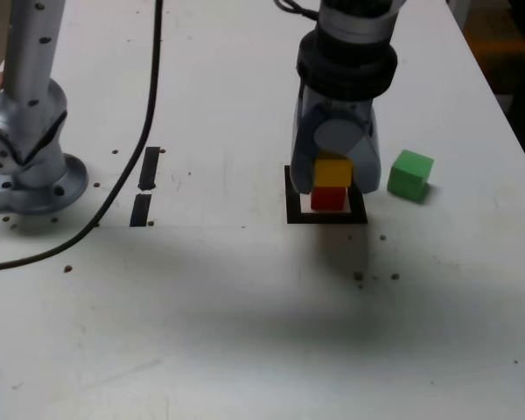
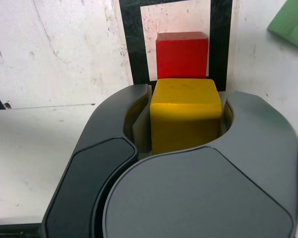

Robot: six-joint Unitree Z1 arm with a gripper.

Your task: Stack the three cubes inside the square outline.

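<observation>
- My end effector (image 2: 185,126) is the closest thing in the wrist view, and its two dark jaws are closed around the yellow cube (image 2: 185,111).
- In the exterior view, the yellow cube (image 1: 332,171) is held above the red cube (image 1: 327,198), but the wrist view shows they are not lined up yet.
- The red cube (image 2: 182,53) is inside the square outline (image 2: 130,47), on its white middle.
- I think I am on the second step: putting yellow on red. I cannot tell if yellow is pressing down fully yet.
- Next I should line yellow up over red, make sure it is all the way down, then let go softly and lift straight up, so the little tower does not tip.
- The green cube (image 1: 410,174) waits on the tabletop (image 1: 245,306), outside the square outline (image 1: 325,216), just beside my end effector (image 1: 334,175) on the exterior view's right.
- After that, I need to grab green and put it on top.
</observation>
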